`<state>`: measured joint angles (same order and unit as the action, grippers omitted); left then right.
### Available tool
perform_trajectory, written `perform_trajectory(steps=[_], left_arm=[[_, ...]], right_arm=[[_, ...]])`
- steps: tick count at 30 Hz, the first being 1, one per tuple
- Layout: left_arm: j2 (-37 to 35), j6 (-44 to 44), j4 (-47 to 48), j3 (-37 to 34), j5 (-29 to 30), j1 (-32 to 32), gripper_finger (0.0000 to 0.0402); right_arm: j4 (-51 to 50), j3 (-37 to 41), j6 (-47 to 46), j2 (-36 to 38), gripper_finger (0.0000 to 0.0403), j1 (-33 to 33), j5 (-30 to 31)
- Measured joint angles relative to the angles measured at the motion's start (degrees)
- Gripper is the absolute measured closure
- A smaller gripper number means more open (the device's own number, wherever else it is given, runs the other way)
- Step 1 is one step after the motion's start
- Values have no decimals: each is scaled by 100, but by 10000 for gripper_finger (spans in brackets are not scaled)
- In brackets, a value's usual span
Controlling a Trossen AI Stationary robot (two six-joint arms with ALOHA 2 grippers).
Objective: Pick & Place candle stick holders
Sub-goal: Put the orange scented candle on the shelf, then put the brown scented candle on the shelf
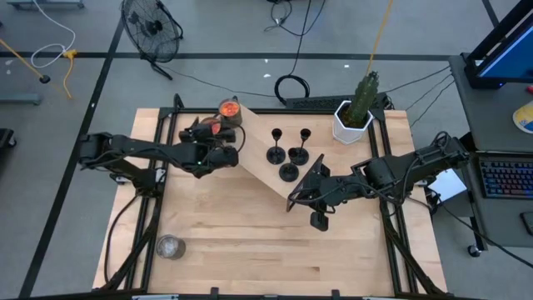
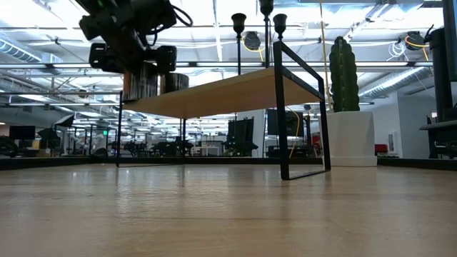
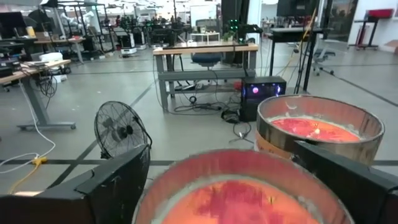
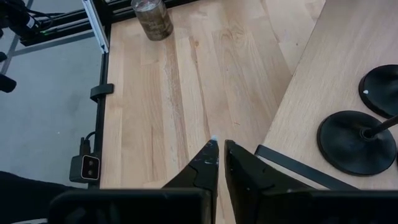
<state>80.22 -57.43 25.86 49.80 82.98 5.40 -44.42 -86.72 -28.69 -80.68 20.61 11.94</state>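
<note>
A: Where are the candle stick holders (image 1: 288,152)?

B: Three black ones stand close together on the raised wooden shelf (image 1: 258,154), toward its right end, near the table's (image 1: 250,242) far edge. Two sit farther back, and one between them, nearest the shelf's front edge. In the right wrist view two round bases (image 4: 353,141) show on the shelf top, one with its thin stem rising out of frame.

A: And the left gripper (image 1: 218,143)?

B: It sits over the left end of the shelf. Its fingers (image 3: 106,186) stand wide apart on either side of a glass jar with orange filling (image 3: 239,193), which lies right between them. I cannot tell whether the pads touch the glass. A second orange jar (image 1: 229,110) stands just beyond it, at the shelf's far left corner.

A: The right gripper (image 1: 293,202)?

B: Its jaws are together, holding nothing. It hangs above the bare table just in front of the shelf's front edge, near the closest holder but not touching it. Its fingertips (image 4: 211,163) point down at the wood beside the shelf's black frame.

A: Anything else on the table?

B: A silvery-grey glass jar (image 1: 170,247) stands alone near the front left corner, well apart from everything else. A cactus in a white pot (image 1: 355,112) stands at the far right corner, just beside the shelf's right end. From the low view three holder tops (image 2: 260,14) poke up above the shelf, with the cactus to their right.
</note>
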Motion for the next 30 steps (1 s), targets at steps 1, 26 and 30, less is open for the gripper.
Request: perform_trajectory(steps=[1, 26, 30], left_arm=[[-46, 111, -31, 0, -6, 3, 8], [-1757, 5271, -3354, -2, -973, -403, 9], [-2060, 5216, -3050, -2, -1079, -981, 9]], right_arm=[[0, 0, 2, 0, 385, 1, 0], [2, 0, 177, 0, 385, 10, -4], [2, 0, 219, 0, 385, 10, -4]])
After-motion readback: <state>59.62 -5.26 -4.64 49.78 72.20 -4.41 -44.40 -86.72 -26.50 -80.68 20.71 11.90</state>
